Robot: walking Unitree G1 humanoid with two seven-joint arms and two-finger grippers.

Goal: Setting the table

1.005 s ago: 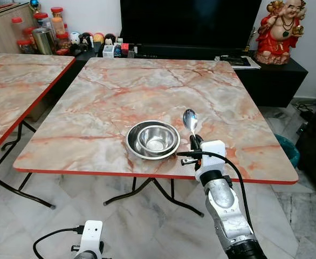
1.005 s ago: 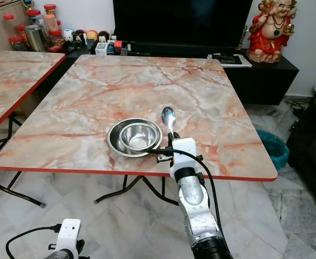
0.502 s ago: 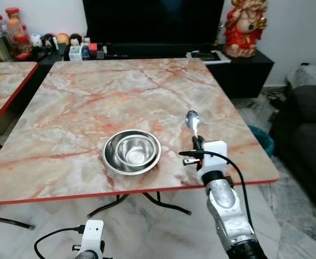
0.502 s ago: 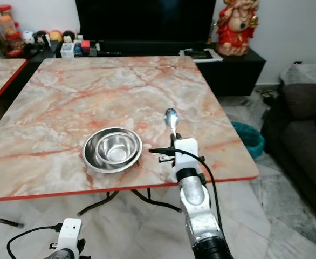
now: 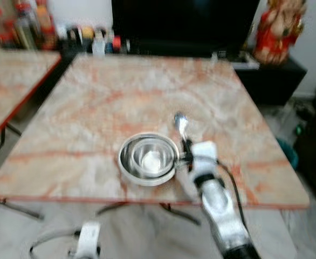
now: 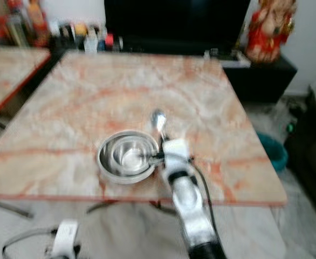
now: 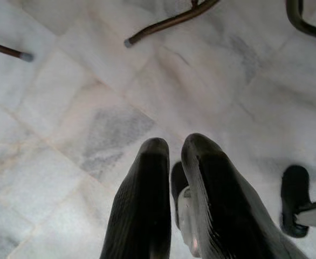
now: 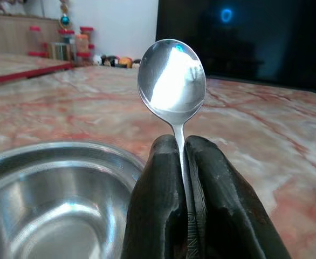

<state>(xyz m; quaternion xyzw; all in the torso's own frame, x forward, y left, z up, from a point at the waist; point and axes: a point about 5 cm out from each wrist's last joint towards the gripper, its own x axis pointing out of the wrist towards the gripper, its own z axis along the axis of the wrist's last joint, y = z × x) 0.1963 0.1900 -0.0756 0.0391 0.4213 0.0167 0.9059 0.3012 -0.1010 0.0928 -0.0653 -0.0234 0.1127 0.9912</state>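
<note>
**Steel spoon held over the marble table**

Head views, blurred: I see my right gripper [image 5: 184, 147] above the near part of the marbled table [image 5: 93, 102], just beside the nested steel bowls [image 5: 149, 158], spoon [image 5: 180, 123] sticking up from it.

Right wrist view: the fingers [image 8: 160, 216] pinch the thin handle; the polished spoon bowl stands upright, glinting.

Left wrist view: my left gripper [image 7: 171, 154] hangs over floor tiles, fingers nearly together, empty.

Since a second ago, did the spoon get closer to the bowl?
Yes. The spoon in the right gripper now sits right beside the bowl's rim; earlier a gap of table showed between them. The pictures are blurred, though.
</note>
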